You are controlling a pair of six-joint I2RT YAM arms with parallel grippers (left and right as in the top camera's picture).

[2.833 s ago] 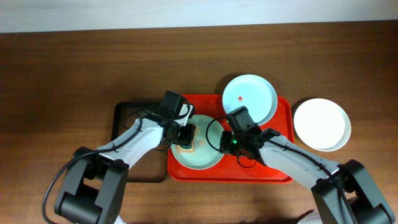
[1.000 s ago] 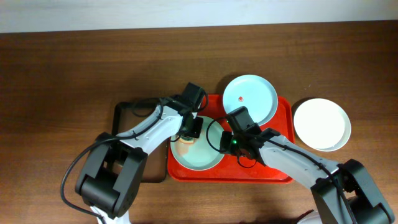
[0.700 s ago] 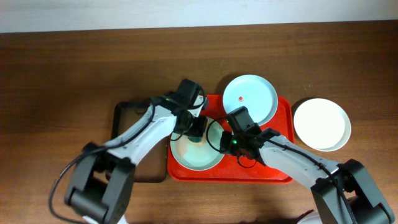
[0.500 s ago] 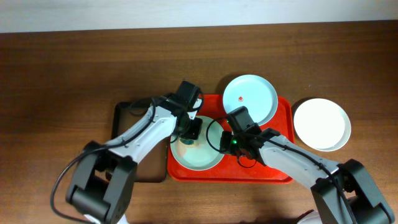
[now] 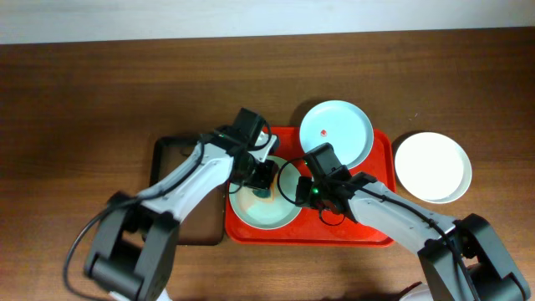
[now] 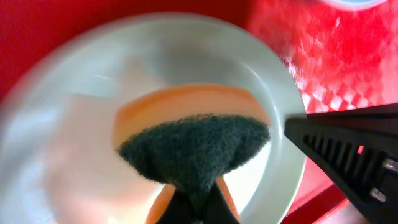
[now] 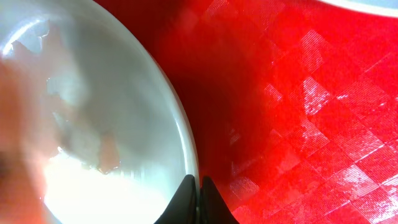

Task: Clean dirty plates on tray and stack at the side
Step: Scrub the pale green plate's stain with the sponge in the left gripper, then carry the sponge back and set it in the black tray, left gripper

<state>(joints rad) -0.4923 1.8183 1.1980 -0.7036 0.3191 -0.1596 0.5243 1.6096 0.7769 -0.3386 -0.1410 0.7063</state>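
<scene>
The left tool (image 5: 261, 177) is closed on a sponge (image 6: 196, 146), its two dark fingers pinched together at the bottom of the left wrist view with the sponge's dark green scouring face bulging out past them and an orange layer showing behind it. The sponge is pressed down inside the mint plate (image 5: 272, 213), in the upper middle of the dish, and the wrist view is blurred around it, so the plate's surface cannot be read for marks. The right tool (image 5: 301, 196) is closed too: in the right wrist view its fingers (image 7: 186, 193) meet at the lower edge of the picture, nipping the mint plate's right rim between them, with the pale dish (image 7: 93, 124) curving away to the left and the ribbed red floor of the tray (image 7: 298, 112) to the right. The mint plate lies flat in the left half of the tray (image 5: 368, 226), its left rim close to the tray's left edge. The blue plate (image 5: 336, 134) sits at the tray's far right corner, overhanging the far rim, apart from the mint plate, and carries a small red smear (image 5: 323, 132) left of its centre. The white plate (image 5: 432, 167) rests alone on the counter (image 5: 84, 84), just beside the tray's right edge and off it. A black tray (image 5: 167, 159) lies against the red tray's left side, under the left arm.
</scene>
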